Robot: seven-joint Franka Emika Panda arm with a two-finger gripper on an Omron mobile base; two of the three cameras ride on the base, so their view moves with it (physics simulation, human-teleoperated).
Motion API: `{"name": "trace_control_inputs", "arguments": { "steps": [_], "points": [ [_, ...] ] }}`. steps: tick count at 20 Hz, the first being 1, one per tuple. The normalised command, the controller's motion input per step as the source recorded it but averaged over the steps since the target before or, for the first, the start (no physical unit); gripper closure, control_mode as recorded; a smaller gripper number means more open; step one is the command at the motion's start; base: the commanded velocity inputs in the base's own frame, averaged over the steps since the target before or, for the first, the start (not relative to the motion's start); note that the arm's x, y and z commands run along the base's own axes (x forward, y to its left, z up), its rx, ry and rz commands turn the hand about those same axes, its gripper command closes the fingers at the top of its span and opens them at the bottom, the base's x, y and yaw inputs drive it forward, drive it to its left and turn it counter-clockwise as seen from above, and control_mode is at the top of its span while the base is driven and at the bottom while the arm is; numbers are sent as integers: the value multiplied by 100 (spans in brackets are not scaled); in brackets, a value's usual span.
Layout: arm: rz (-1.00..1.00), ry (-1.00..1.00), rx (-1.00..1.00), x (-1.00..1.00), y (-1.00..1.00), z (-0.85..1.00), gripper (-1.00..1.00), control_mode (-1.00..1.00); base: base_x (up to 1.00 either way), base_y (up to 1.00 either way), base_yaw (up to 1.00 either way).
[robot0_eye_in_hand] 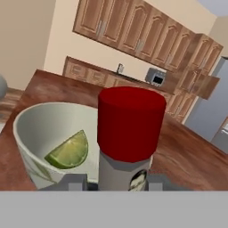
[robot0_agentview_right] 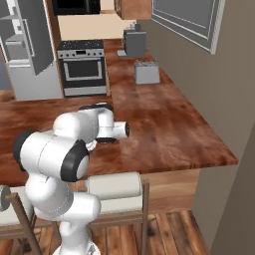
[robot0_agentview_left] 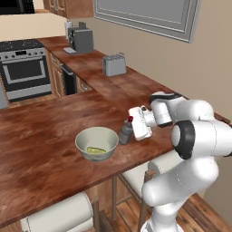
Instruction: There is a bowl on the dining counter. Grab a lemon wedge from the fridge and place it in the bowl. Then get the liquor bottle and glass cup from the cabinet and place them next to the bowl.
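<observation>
With the grey, red-capped liquor bottle (robot0_agentview_left: 125, 131) upright, our two-finger gripper (robot0_agentview_left: 132, 128) has a finger open on either side of it — seen in the hand view. We note the bottle stands just beside the pale ceramic bowl (robot0_agentview_left: 96, 143), near the wooden dining counter's (robot0_agentview_left: 41, 136) front edge — green lemon wedge (robot0_eye_in_hand: 70, 150) lying inside the bowl.

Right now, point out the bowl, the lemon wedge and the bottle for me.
bowl (robot0_agentview_left: 86, 140): left base view, on its near rim.
lemon wedge (robot0_eye_in_hand: 69, 151): hand view, on its cut face.
bottle (robot0_eye_in_hand: 130, 120): hand view, on its red cap.
</observation>
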Motion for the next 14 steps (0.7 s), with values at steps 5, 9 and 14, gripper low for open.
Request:
{"name": "trace_control_inputs", "arguments": {
  "steps": [5, 9, 14],
  "points": [
    [2, 0, 0, 30, 8, -29, 100, -100, 0, 0, 0],
    [1, 0, 0, 33, 2, -24, 100, -100, 0, 0, 0],
    [0, 0, 0, 38, 0, -22, 100, -100, 0, 0, 0]
  ]
}}
